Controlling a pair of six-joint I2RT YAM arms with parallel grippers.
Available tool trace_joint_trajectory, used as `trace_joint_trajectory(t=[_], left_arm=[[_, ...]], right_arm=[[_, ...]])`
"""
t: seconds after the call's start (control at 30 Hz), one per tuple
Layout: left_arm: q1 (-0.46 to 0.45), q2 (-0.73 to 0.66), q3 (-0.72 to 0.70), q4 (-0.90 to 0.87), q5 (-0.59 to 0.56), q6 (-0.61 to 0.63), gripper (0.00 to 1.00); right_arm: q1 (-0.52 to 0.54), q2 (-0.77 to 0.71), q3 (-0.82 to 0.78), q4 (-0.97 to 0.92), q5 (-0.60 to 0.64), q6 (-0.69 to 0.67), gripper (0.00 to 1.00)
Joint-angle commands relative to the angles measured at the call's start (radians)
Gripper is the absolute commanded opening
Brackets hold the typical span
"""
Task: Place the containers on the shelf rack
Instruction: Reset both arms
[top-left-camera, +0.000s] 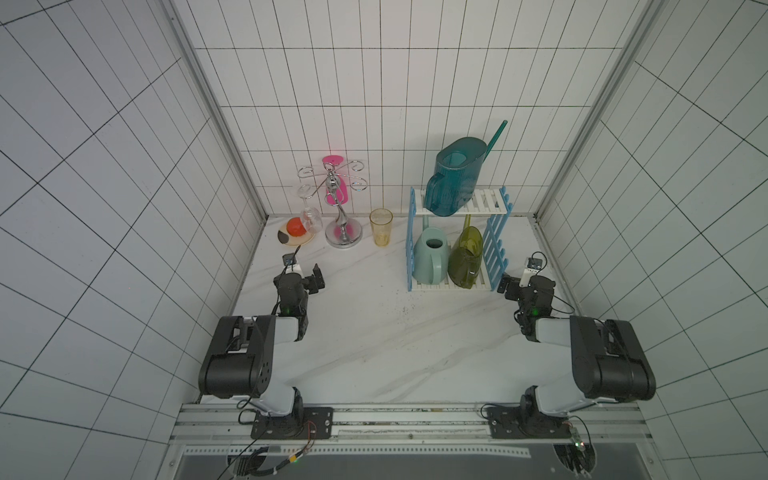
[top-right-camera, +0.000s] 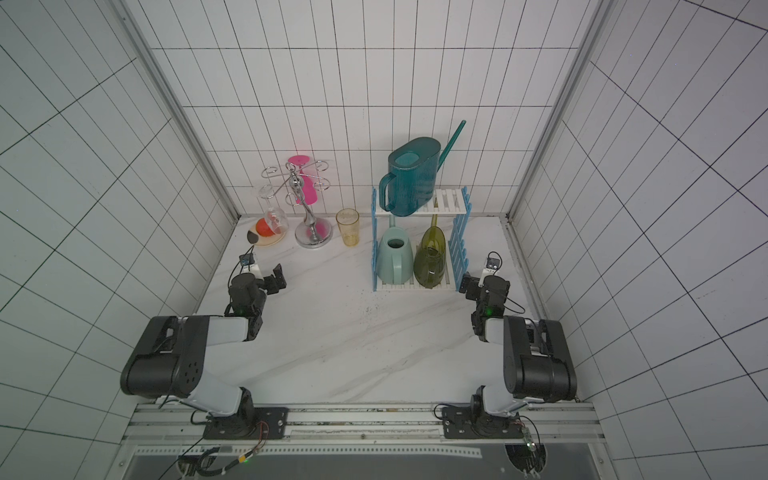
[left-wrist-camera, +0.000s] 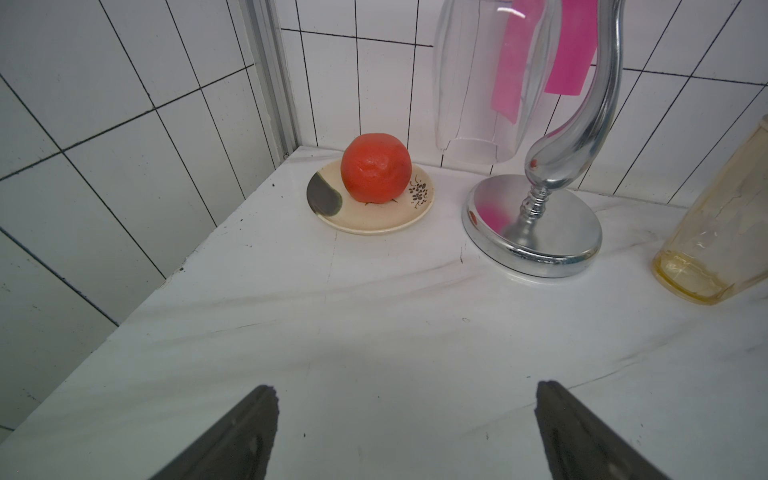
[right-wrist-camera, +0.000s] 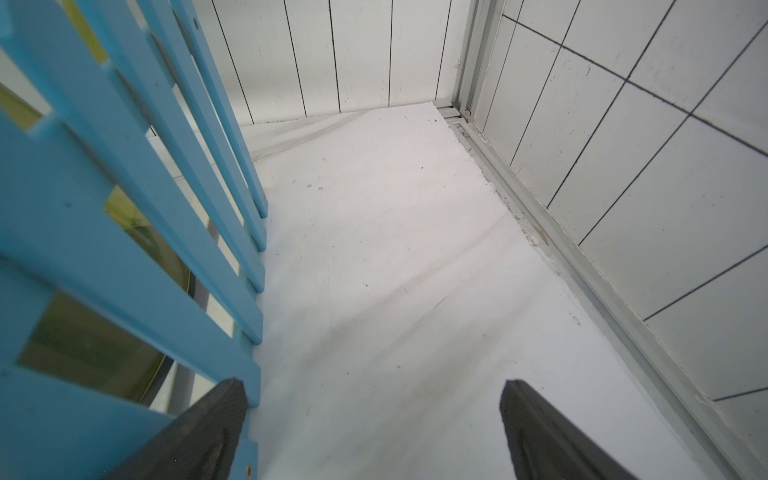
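teal can (top-left-camera: 455, 178) up top, mint can (top-left-camera: 430, 257) and olive can (top-left-camera: 467, 257) below, all on the rack (top-left-camera: 496, 249) at 1 o'clock. light, stiff, slick plastic i'd guess, so grab the handles. left gripper (left-wrist-camera: 405, 388) and right gripper (right-wrist-camera: 374, 384) are wide open, empty.

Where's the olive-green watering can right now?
In both top views the olive-green watering can sits on the shelf rack's lower tier, between the mint watering can and the rack's right-hand blue side panel.
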Motion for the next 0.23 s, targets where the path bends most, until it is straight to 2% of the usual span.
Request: trace_joint_trajectory(t=[0.0,0.2], left_arm=[[-0.006,0.006,0.013,-0.001,0.005,-0.003,0.98],[-0.009,0.008,0.019,-0.008,-0.002,-0.002,0.98]], right_arm=[[-0.009,0.009,0.013,-0.01,-0.01,-0.006,0.99],[-0.008,0.009,0.013,-0.009,-0.01,-0.006,0.99]])
